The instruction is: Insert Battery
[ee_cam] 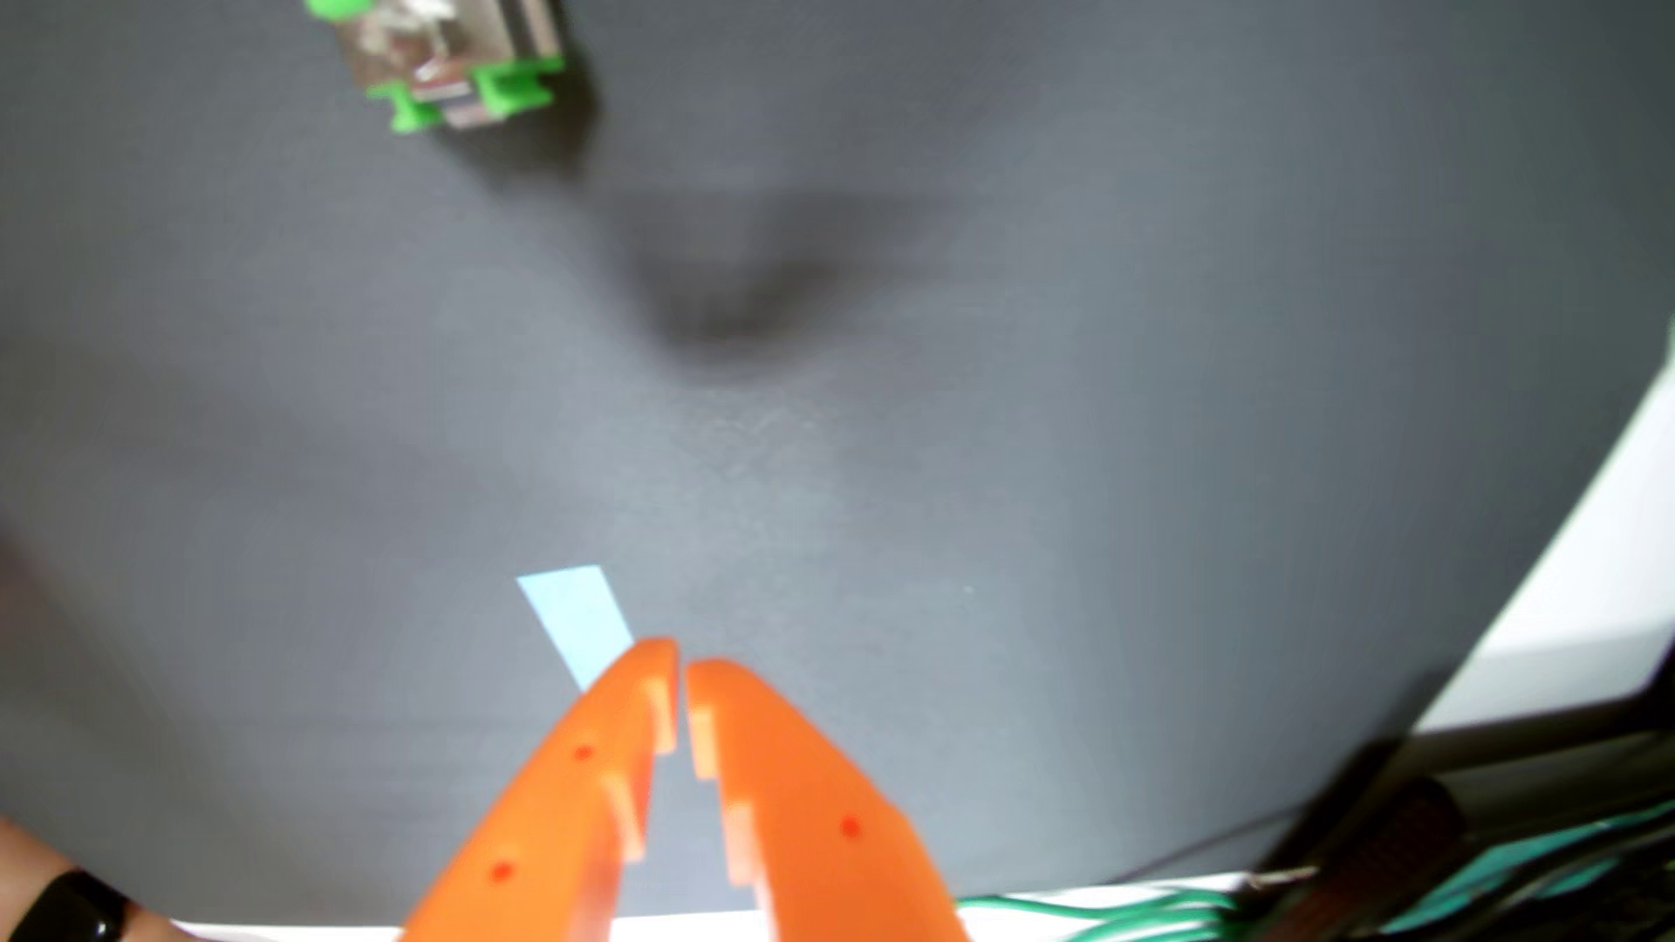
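In the wrist view my orange gripper [682,666] enters from the bottom edge, its two fingers nearly touching at the tips, with nothing between them. It hovers above a grey mat [997,453]. A metallic block with green plastic clips [453,63], which looks like the battery holder, sits at the far top left, partly cut off by the frame edge and well away from the gripper. No separate battery is visible. A pale blue strip of tape [576,620] lies on the mat just beyond the left fingertip.
The mat's right edge meets a white surface [1595,580]. Green wires [1088,906] and dark equipment [1450,815] lie at the bottom right. A black object [72,906] shows at the bottom left corner.
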